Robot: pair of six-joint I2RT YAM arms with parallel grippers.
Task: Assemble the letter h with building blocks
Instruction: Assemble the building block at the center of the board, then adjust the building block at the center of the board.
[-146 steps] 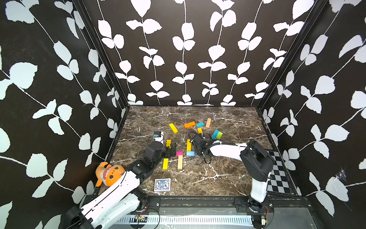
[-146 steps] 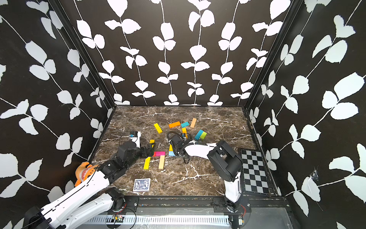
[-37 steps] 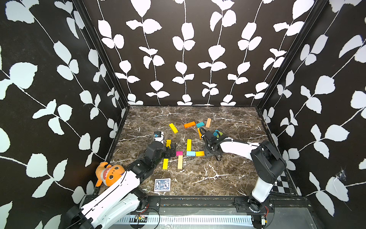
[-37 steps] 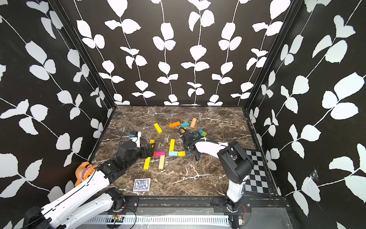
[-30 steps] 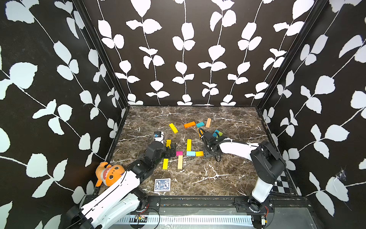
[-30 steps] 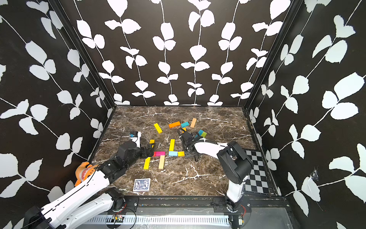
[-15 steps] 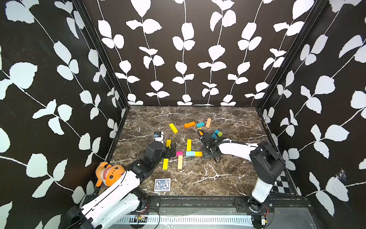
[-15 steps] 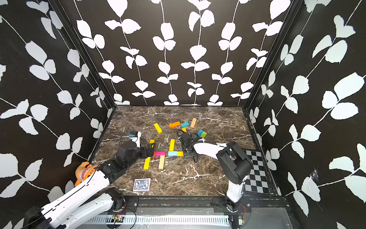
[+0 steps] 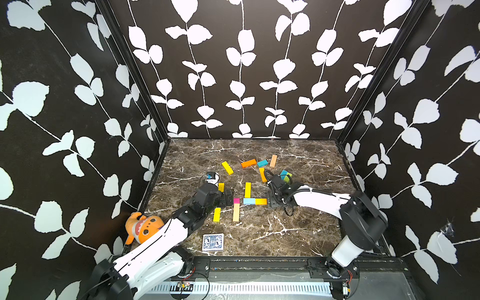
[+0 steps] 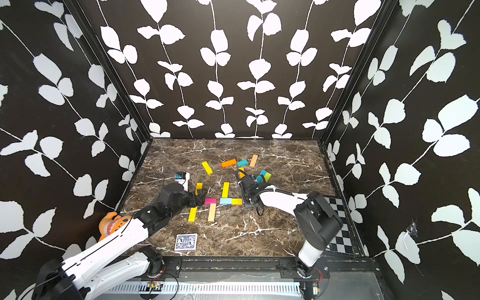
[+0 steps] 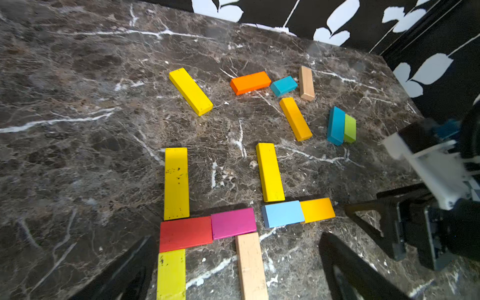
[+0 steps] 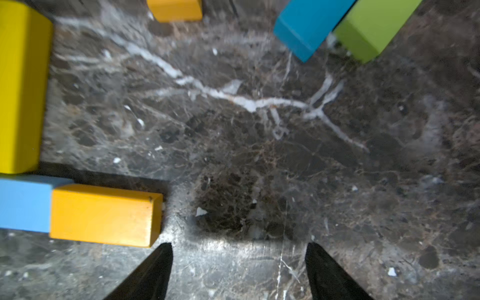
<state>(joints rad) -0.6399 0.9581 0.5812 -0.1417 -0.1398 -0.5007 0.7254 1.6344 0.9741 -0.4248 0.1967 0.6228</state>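
Observation:
The letter h lies flat in the left wrist view: two yellow bars form the stem, a red bar and a pink bar the crossbar, a tan bar the leg. My left gripper is open wide over the crossbar, holding nothing. To its right a yellow bar, a light blue bar and an amber block form an L. My right gripper is open on bare marble, one fingertip just beside the amber block.
Loose building blocks lie farther back: yellow, orange, teal, tan, amber, and a teal-and-green pair. A playing card lies near the front edge. An orange plush toy sits front left, a checkerboard front right.
The amber block now lies against the light blue bar, which it did not in the oldest frames. My right gripper has shifted nearer, beside that block, with jaws wider. The left arm has shifted slightly to the right.

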